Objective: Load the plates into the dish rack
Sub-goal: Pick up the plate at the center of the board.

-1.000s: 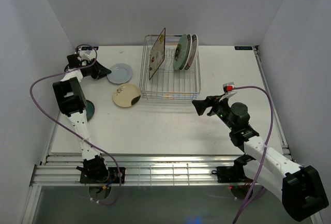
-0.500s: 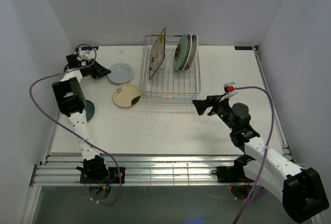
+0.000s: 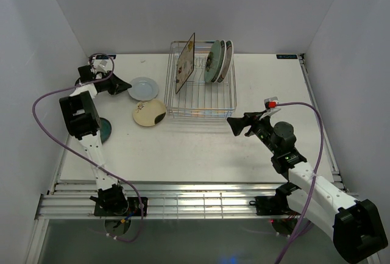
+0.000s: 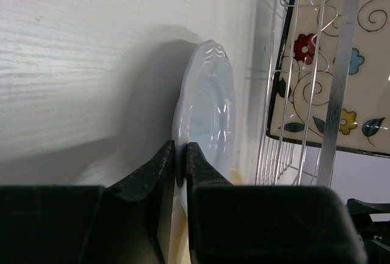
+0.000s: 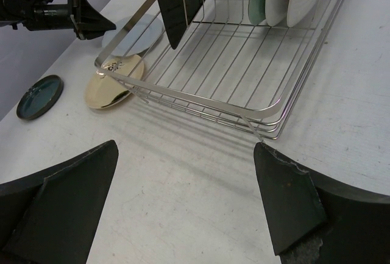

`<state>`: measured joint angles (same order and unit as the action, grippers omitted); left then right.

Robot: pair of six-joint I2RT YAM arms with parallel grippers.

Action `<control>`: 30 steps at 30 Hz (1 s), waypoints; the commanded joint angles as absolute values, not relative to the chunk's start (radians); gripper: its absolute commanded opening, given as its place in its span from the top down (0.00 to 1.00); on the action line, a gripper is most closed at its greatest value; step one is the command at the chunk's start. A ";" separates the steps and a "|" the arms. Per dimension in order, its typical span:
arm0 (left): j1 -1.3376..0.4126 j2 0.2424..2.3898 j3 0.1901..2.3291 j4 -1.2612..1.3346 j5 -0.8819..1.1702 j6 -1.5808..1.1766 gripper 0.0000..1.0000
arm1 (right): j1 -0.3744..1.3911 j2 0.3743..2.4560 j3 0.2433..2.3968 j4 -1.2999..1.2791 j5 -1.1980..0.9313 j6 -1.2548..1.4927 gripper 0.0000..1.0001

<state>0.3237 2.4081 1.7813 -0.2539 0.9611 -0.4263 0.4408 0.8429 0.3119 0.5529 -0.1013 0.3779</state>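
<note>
While the left gripper (image 4: 180, 154) is pinched shut on the near rim of the small blue-grey round plate (image 4: 210, 111), that plate sits on the left part of the white table (image 3: 201, 148), just left of the rectangular silver wire dish rack (image 3: 204, 99). Whether its gripped edge is raised off the table cannot be told. Just in front of it lies the small cream-and-gold plate (image 3: 149, 113), flat on the table. The small dark teal plate (image 3: 105, 131) lies nearer the left edge, partly hidden by the left arm.

Inside the rack, the square glossy floral plate (image 3: 185, 63) stands on edge at the left side. The large pale green plate (image 3: 213, 61) and two white plates (image 3: 226, 57) lean together at the rear right.

The right gripper (image 5: 186, 148) hovers over bare table in front of the rack's right corner, spread wide and holding nothing.
</note>
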 commanded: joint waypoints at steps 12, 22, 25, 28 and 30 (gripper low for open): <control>0.325 2.082 1.602 -0.077 0.885 -0.390 1.00 | 0.446 0.824 0.301 0.575 -0.100 0.364 0.02; 0.325 1.980 1.523 -0.015 0.873 -0.376 1.00 | 0.446 0.825 0.301 0.575 -0.100 0.362 0.02; 0.325 1.927 1.499 -0.012 0.850 -0.356 1.00 | 0.446 0.828 0.301 0.578 -0.103 0.364 0.02; 0.324 1.867 1.457 -0.008 0.822 -0.338 1.00 | 0.446 0.833 0.302 0.580 -0.107 0.364 0.02; 0.325 1.838 1.436 0.026 0.798 -0.330 1.00 | 0.446 0.834 0.304 0.583 -0.110 0.367 0.02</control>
<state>0.3218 1.9800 1.4452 -0.0677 0.7990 -0.3500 0.4408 0.8375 0.2974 0.5491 -0.1017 0.3767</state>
